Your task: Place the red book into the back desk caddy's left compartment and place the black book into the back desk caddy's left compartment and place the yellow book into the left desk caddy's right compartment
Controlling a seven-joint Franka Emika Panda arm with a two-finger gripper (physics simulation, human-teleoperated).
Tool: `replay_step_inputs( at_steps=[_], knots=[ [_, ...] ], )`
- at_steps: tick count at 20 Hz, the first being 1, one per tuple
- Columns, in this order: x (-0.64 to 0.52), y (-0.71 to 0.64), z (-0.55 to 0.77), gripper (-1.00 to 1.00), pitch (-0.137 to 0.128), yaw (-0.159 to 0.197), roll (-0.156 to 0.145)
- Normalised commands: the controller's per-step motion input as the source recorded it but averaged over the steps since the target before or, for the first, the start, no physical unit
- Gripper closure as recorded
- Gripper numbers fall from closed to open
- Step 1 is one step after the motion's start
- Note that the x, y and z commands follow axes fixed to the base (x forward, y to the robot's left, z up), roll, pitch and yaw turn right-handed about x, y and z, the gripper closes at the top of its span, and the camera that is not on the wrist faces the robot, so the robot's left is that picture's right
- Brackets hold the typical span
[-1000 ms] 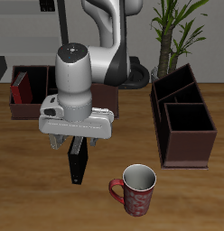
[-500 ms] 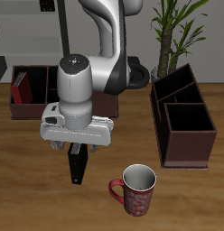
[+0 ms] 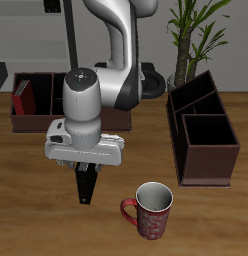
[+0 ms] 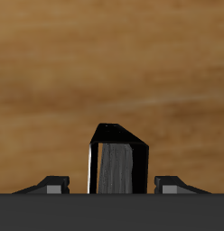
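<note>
The gripper (image 3: 87, 163) hangs low over the middle of the table (image 3: 36, 210), straight above the black book (image 3: 86, 184), which stands upright on the wood with one end toward the table's front edge. In the wrist view the book (image 4: 118, 161) rises between the two fingertips (image 4: 56, 187), which stand spread apart on either side of it without touching, so the jaws are open and straddling the narrow cover, probably lined up this way so that closing would pinch its thin sides. The red book (image 3: 23, 98) already stands inside the back desk caddy (image 3: 36, 121), at the end of that long box near the table's back edge, so that part looks finished. The left desk caddy (image 3: 203, 131) sits well apart by the plant (image 3: 193, 35), its compartments showing nothing inside. A patterned mug (image 3: 149, 208) stands near the front edge just beside the book, close enough to be bumped. The yellow book is not visible.
</note>
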Motion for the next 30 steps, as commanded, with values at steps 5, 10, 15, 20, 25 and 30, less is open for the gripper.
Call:
replay_step_inputs(
  at_steps=[5,10,15,20,25,30],
  knots=[
    [-0.01,-0.05,0.09,1.00,0.007,-0.013,-0.007],
    [-0.01,-0.01,0.33,1.00,-0.011,-0.023,-0.008],
    [-0.14,0.06,0.54,1.00,-0.038,0.022,0.019],
    [-0.28,-0.06,0.87,1.00,-0.076,0.056,0.014],
    [-0.35,-0.13,0.64,1.00,-0.035,0.068,0.026],
    [-0.30,-0.18,0.22,1.00,0.010,0.031,0.048]
  ],
)
